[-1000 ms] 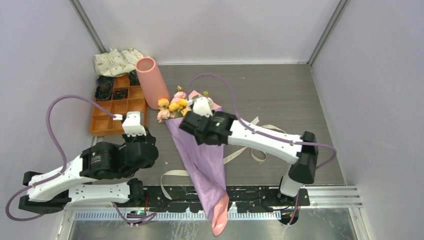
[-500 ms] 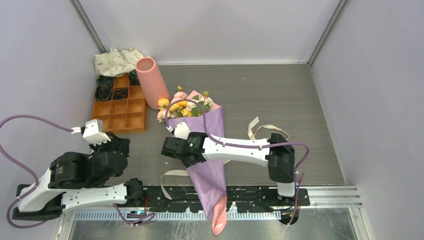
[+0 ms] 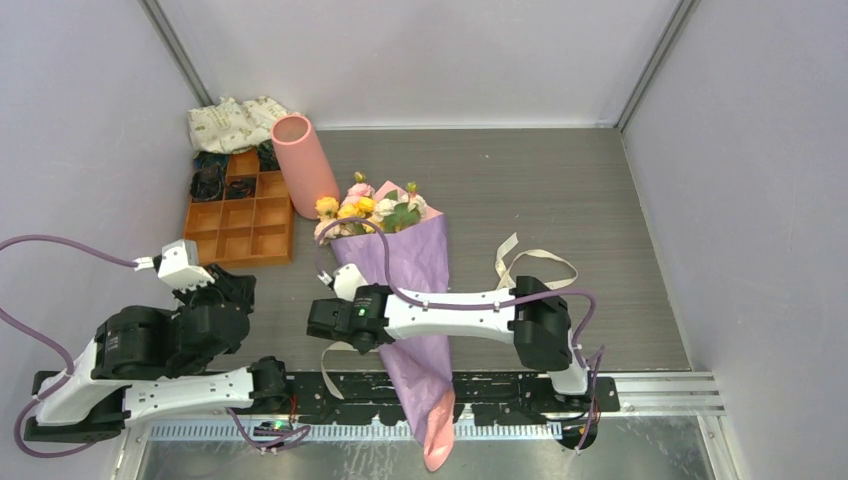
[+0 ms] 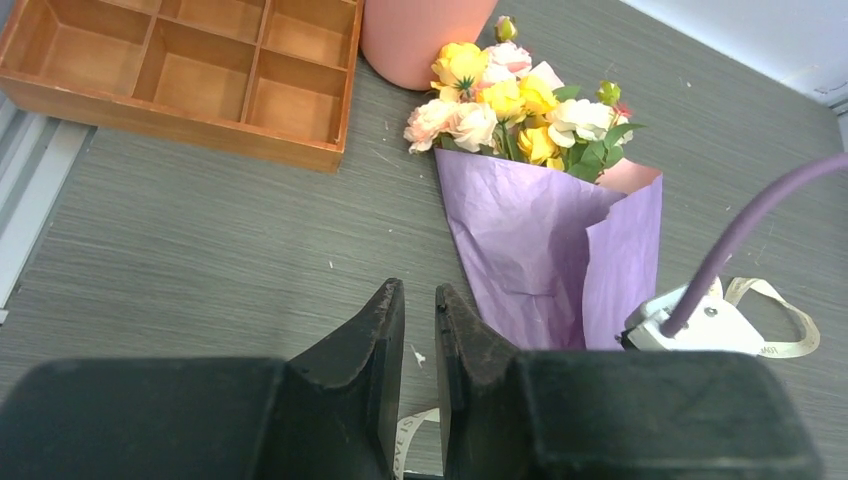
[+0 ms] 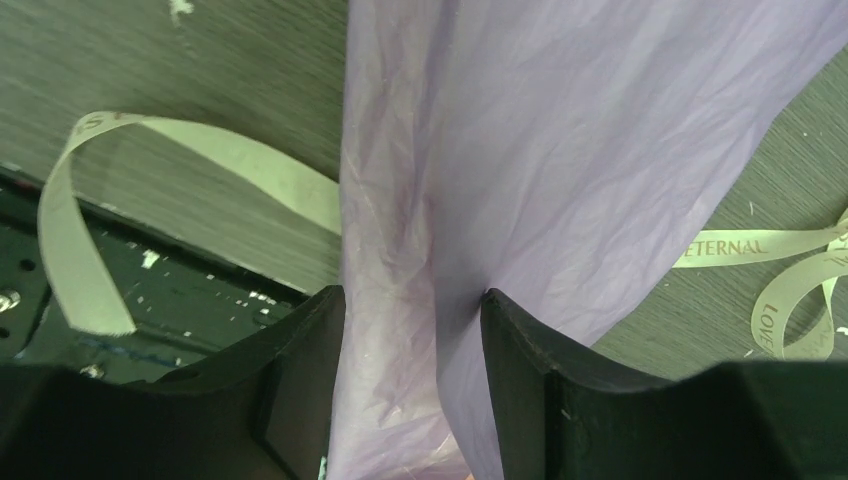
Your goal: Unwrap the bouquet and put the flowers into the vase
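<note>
The cone-shaped bouquet in purple and pink paper [image 3: 405,275] lies flat on the grey wood-grain desk [image 3: 560,190]. Its pink, yellow and cream roses [image 3: 365,210] point at the far wall, just beside the tall salmon-pink cylinder vase [image 3: 305,165]. The vase stands against the orange wooden compartment tray [image 3: 237,243].

The right claw [image 5: 412,295] sits astride the wrap's left side, partway down the cone. Paper fills the gap between its fingers, but I cannot tell whether it is squeezing. Loose cream ribbon [image 5: 230,160] trails on the desk either side of the wrap.

The left claw [image 4: 415,292] hangs off to the left, well apart from the bouquet, narrowed to a thin slit with nothing in it.
</note>
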